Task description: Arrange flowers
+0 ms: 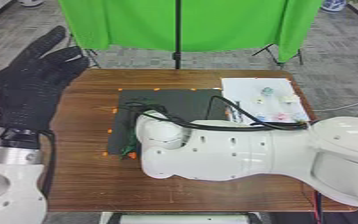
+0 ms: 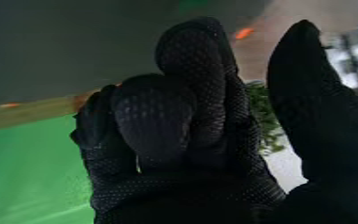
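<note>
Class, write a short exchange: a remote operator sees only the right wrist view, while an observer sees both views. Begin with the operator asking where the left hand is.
Operator: Where is the left hand?
Observer: By the left side of the table, its fingers extended, pointing away from the robot.
Operator: And what lies right of the dark mat?
Observer: A white sheet bearing small pastel pieces, perhaps flowers.

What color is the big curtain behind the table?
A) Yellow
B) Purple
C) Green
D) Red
C, because the curtain hanging past the far edge of the brown table is bright green.
</note>
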`<move>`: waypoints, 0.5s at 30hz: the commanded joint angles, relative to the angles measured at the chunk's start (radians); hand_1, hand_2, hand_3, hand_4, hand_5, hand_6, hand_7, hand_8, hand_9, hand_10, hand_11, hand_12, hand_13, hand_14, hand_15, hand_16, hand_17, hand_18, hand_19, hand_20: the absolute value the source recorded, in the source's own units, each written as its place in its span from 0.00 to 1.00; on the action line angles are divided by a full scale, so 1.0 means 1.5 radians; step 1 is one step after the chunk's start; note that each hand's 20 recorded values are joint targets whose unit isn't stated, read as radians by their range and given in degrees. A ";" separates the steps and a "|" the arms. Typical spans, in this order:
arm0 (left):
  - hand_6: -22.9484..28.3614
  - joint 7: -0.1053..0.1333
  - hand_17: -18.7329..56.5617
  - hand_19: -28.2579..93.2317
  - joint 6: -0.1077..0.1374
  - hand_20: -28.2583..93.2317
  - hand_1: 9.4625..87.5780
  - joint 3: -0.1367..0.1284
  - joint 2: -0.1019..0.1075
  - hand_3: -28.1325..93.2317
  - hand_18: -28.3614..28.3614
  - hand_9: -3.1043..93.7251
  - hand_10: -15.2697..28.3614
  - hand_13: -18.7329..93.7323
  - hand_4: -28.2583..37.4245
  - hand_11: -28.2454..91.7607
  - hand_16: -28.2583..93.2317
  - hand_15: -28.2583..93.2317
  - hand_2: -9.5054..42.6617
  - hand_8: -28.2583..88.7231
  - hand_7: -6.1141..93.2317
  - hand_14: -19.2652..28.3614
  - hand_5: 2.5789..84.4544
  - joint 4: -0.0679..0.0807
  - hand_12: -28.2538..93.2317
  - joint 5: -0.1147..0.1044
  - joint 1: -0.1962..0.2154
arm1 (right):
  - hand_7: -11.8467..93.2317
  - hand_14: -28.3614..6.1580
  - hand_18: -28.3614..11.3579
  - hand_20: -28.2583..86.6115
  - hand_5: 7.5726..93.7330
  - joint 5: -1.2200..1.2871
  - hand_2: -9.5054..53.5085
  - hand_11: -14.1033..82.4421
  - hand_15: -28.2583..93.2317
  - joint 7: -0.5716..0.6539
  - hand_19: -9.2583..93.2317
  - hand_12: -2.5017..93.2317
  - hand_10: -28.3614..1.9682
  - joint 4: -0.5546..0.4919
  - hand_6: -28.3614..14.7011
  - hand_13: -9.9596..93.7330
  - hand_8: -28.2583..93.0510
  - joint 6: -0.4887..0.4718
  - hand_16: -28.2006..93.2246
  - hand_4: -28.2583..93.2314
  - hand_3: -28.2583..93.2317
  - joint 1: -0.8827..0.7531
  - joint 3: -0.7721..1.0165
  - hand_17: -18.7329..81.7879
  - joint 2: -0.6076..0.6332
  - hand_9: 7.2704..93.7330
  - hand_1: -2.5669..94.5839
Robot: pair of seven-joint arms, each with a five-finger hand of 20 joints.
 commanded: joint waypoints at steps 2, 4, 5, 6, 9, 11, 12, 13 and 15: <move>0.63 0.000 0.15 0.73 0.007 0.35 0.18 0.001 -0.015 0.89 0.94 0.40 0.83 0.40 0.07 0.49 0.15 0.69 0.31 0.14 0.25 1.00 0.41 -0.004 0.33 0.001 0.018 | 0.26 0.55 0.14 0.57 0.68 0.074 0.19 0.66 0.86 -0.129 1.00 0.26 0.47 -0.024 0.65 0.83 0.13 -0.183 0.40 0.03 0.86 -0.045 0.091 0.61 0.023 0.84 0.35; 0.63 0.002 0.15 0.73 0.004 0.35 0.17 0.003 -0.014 0.89 0.94 0.40 0.83 0.40 0.07 0.49 0.15 0.69 0.32 0.14 0.25 1.00 0.41 -0.003 0.33 0.002 0.017 | 0.24 0.52 0.12 0.59 0.63 0.069 0.24 0.69 0.88 -0.138 1.00 0.27 0.46 -0.023 0.66 0.83 0.13 -0.242 0.40 0.03 0.86 -0.054 0.106 0.61 0.020 0.83 0.33; 0.63 0.004 0.15 0.73 0.005 0.35 0.18 0.009 -0.011 0.89 0.94 0.40 0.83 0.40 0.07 0.49 0.15 0.69 0.32 0.14 0.25 1.00 0.42 -0.001 0.33 0.001 0.008 | 0.24 0.52 0.12 0.59 0.61 0.061 0.25 0.70 0.89 -0.142 1.00 0.27 0.46 -0.022 0.67 0.83 0.13 -0.262 0.40 0.04 0.86 -0.055 0.109 0.61 0.020 0.83 0.32; 0.63 0.006 0.15 0.73 0.003 0.35 0.18 0.013 -0.010 0.89 0.94 0.40 0.83 0.40 0.07 0.49 0.15 0.69 0.32 0.14 0.25 1.00 0.42 0.001 0.33 0.000 0.004 | 0.24 0.52 0.12 0.60 0.58 0.061 0.26 0.70 0.89 -0.145 1.00 0.27 0.45 -0.021 0.68 0.83 0.13 -0.281 0.40 0.04 0.86 -0.052 0.111 0.61 0.020 0.83 0.31; 0.63 0.004 0.15 0.72 0.002 0.35 0.17 0.015 -0.012 0.89 0.94 0.40 0.83 0.40 0.07 0.49 0.15 0.69 0.32 0.14 0.25 1.00 0.42 0.003 0.33 0.001 -0.002 | 0.24 0.51 0.11 0.62 0.51 0.048 0.28 0.72 0.90 -0.134 1.00 0.28 0.45 -0.017 0.69 0.84 0.13 -0.333 0.41 0.04 0.87 -0.059 0.124 0.61 0.015 0.83 0.29; 0.63 0.005 0.15 0.72 0.004 0.35 0.18 0.014 -0.013 0.89 0.94 0.40 0.83 0.40 0.07 0.49 0.15 0.69 0.32 0.14 0.25 1.00 0.42 0.004 0.33 0.000 -0.003 | 0.24 0.52 0.10 0.63 0.50 0.037 0.29 0.73 0.91 -0.131 1.00 0.28 0.45 -0.014 0.69 0.84 0.13 -0.356 0.41 0.05 0.87 -0.060 0.124 0.61 0.013 0.83 0.29; 0.63 0.002 0.15 0.72 0.004 0.35 0.18 0.015 -0.014 0.89 0.94 0.40 0.83 0.40 0.07 0.49 0.15 0.69 0.32 0.14 0.25 1.00 0.42 0.005 0.33 0.000 -0.006 | 0.24 0.52 0.10 0.64 0.49 0.030 0.29 0.74 0.91 -0.130 1.00 0.28 0.45 -0.014 0.69 0.84 0.13 -0.373 0.41 0.05 0.87 -0.063 0.130 0.61 0.013 0.83 0.29; 0.63 0.003 0.15 0.72 0.005 0.35 0.18 0.013 -0.014 0.89 0.94 0.40 0.83 0.40 0.07 0.50 0.15 0.69 0.32 0.14 0.25 1.00 0.42 0.004 0.33 0.000 -0.004 | 0.24 0.52 0.10 0.65 0.49 0.024 0.29 0.74 0.91 -0.131 1.00 0.28 0.45 -0.014 0.70 0.84 0.12 -0.386 0.41 0.05 0.87 -0.065 0.132 0.62 0.012 0.83 0.29; 0.63 0.018 0.15 0.72 0.001 0.35 0.17 0.005 -0.009 0.89 0.94 0.40 0.83 0.40 0.07 0.50 0.15 0.69 0.32 0.14 0.25 1.00 0.42 0.004 0.33 -0.005 0.016 | 0.24 0.52 0.10 0.65 0.49 0.019 0.30 0.74 0.92 -0.140 1.00 0.28 0.45 -0.021 0.70 0.84 0.12 -0.377 0.41 0.05 0.87 -0.054 0.111 0.62 0.014 0.83 0.29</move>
